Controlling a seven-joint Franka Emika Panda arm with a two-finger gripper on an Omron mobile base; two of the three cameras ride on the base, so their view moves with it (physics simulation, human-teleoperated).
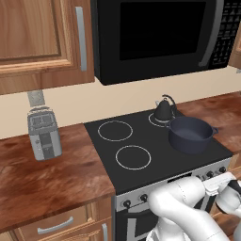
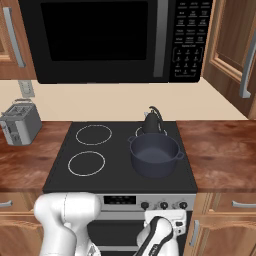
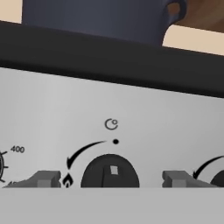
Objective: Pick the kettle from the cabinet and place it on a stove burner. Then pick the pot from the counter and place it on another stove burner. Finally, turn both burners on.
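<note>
Black cooktop (image 1: 155, 155) with one kettle (image 1: 163, 109), one pot (image 1: 190, 134) (claw (image 3: 109, 178) spread around one knob (image 3: 110, 170)).

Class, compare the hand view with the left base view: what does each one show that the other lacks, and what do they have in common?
Hand view alone: a close look at one black stove knob with its flame mark and curved arrow, flanked by the grey fingertips set wide apart.
Left base view alone: the kettle on a back burner, the toaster on the counter, the microwave and the cabinet.
Both: the dark pot on the cooktop and the silver control panel.
</note>
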